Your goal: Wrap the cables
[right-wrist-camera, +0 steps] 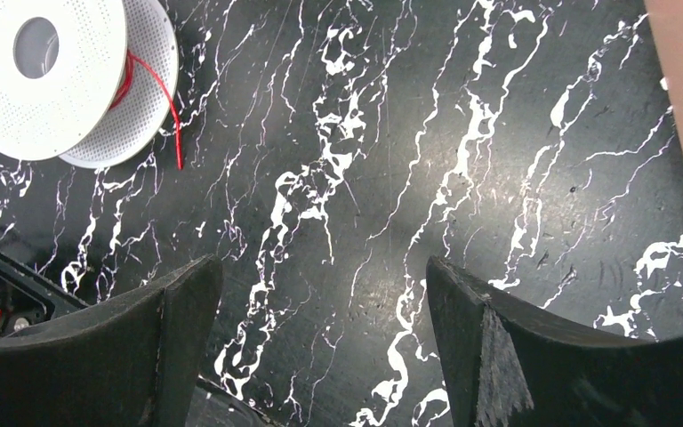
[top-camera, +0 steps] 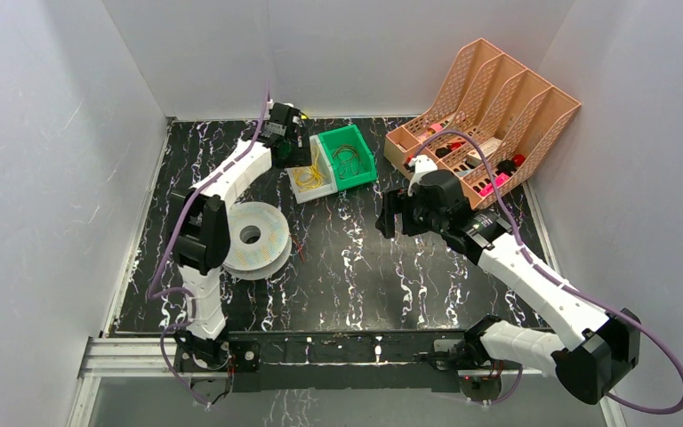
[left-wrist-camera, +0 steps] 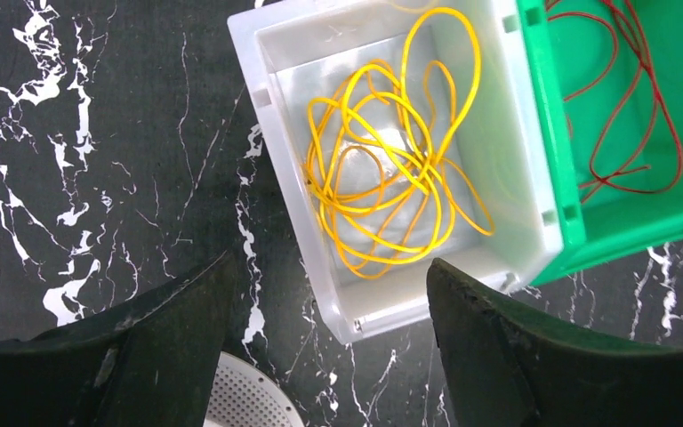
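A tangle of yellow cables (left-wrist-camera: pixel 382 169) lies in a white bin (left-wrist-camera: pixel 271 133); from above the cables (top-camera: pixel 308 178) show in the same bin (top-camera: pixel 314 192) at the back middle. My left gripper (left-wrist-camera: pixel 329 294) is open and empty, hovering above the bin's near corner; in the top view it (top-camera: pixel 286 142) is just left of the bin. The white round spool (top-camera: pixel 251 237) lies flat beside the left arm; it also shows in the right wrist view (right-wrist-camera: pixel 53 76) with a red wire end trailing from it. My right gripper (right-wrist-camera: pixel 325 294) is open and empty over bare table; from above it (top-camera: pixel 396 216) is at centre right.
A green bin (top-camera: pixel 349 156) with dark red wires (left-wrist-camera: pixel 631 98) stands right of the white bin. An orange file rack (top-camera: pixel 489 111) with small items stands at the back right. White walls enclose the black marble table (top-camera: pixel 347 267).
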`<act>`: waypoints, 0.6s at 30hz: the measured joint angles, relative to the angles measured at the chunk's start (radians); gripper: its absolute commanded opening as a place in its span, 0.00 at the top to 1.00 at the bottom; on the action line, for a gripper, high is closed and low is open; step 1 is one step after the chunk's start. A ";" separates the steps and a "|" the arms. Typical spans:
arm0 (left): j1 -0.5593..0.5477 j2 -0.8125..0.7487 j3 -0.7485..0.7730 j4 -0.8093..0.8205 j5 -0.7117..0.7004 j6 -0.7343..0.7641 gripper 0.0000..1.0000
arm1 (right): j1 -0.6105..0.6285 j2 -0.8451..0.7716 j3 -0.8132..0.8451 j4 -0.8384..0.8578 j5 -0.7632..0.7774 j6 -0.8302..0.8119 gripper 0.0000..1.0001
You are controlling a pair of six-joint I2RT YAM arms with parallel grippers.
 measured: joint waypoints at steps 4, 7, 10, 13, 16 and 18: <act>0.011 0.053 0.035 -0.021 -0.014 -0.003 0.33 | 0.000 -0.009 -0.019 0.002 -0.022 0.003 0.08; 0.021 0.083 0.042 -0.036 -0.020 -0.005 0.38 | 0.000 -0.015 -0.026 -0.001 -0.029 0.003 0.08; 0.027 0.107 0.052 -0.054 -0.023 -0.007 0.49 | 0.000 -0.023 -0.027 0.000 -0.031 0.003 0.09; 0.032 0.133 0.080 -0.071 -0.021 -0.011 0.57 | 0.000 -0.029 -0.027 0.001 -0.039 0.003 0.09; 0.034 0.140 0.087 -0.076 -0.019 -0.012 0.64 | 0.000 -0.033 -0.032 0.003 -0.045 0.003 0.09; 0.034 0.141 0.090 -0.076 -0.016 -0.012 0.69 | 0.000 -0.034 -0.039 0.002 -0.048 0.004 0.09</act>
